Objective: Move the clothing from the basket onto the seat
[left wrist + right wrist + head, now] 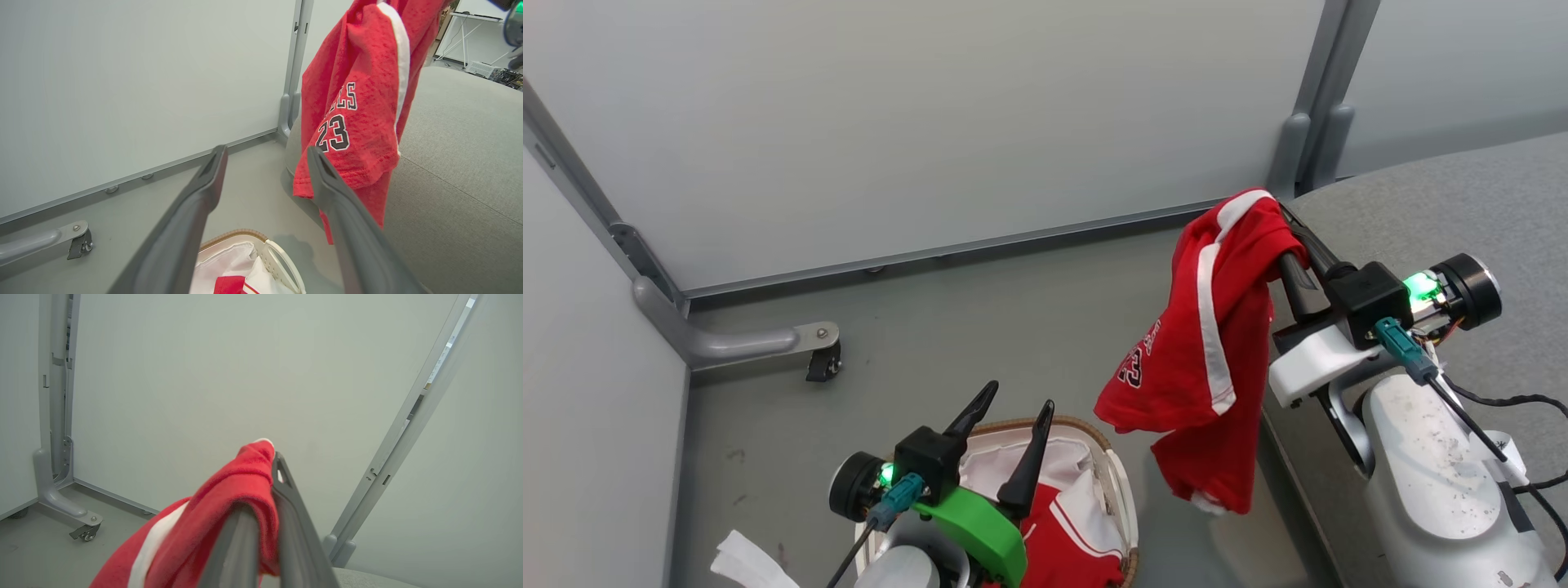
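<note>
1. R gripper (1290,237) - I read the fingers as pressed together on the top fold of red garment #1 (1209,327). The cloth is draped over one finger and hangs down loose, w/ white stripe and "23" print showing.
2. Red garment #1 is in the air at the edge of the grey seat (1462,204), between it and the basket (1086,426). It isn't resting on the cushion, and its lower hem is over the floor (980,327).
3. L gripper (1020,394) - fingers spread, nothing between them, hovering over the basket.
4. Red garment #2 (1070,531) lies in the basket on the white liner (992,461).
5. I see the basket on the floor near the seat, w/ partition panels (931,122) behind.
</note>
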{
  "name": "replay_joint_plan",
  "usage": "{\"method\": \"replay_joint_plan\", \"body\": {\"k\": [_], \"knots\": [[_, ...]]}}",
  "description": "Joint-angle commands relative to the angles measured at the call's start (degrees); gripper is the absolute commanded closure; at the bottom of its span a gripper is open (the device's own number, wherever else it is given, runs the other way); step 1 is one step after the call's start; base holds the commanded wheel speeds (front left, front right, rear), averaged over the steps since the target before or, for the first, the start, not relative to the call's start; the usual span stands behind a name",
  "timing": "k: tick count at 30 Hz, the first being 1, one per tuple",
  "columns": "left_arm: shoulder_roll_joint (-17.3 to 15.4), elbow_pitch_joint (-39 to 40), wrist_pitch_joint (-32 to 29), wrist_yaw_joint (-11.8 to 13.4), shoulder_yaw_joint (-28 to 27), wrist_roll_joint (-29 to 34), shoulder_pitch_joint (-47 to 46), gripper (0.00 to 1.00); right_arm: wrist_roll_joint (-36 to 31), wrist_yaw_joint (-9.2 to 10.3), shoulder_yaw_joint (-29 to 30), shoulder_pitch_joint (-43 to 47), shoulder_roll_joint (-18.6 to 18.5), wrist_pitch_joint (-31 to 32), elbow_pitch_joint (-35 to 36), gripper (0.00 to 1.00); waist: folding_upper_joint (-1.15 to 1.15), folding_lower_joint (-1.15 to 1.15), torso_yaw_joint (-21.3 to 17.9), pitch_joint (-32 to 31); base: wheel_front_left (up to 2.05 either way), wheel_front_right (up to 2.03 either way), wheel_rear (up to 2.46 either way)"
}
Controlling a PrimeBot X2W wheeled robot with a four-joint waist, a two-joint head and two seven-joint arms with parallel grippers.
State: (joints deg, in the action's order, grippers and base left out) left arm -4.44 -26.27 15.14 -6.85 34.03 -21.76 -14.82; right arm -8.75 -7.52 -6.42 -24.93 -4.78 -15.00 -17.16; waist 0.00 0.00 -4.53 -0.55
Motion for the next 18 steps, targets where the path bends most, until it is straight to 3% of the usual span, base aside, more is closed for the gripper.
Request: {"method": "replay_joint_plan", "body": {"k": [1,18], "knots": [[0.12,0.01,0.01,-0.18,-0.52,0.32,0.97,0.00,-0.31,0.06,0.19,0.52,-0.36,-0.28,0.35,1.00,0.00,0.00,-0.92,0.43,0.00,0.00,0.00],[1.31,2.45,0.01,-0.67,-3.39,3.85,-0.71,0.00,0.38,0.07,-1.06,-5.72,-3.03,-0.28,1.42,1.00,0.00,0.00,-15.55,6.62,0.00,0.00,0.00]]}}
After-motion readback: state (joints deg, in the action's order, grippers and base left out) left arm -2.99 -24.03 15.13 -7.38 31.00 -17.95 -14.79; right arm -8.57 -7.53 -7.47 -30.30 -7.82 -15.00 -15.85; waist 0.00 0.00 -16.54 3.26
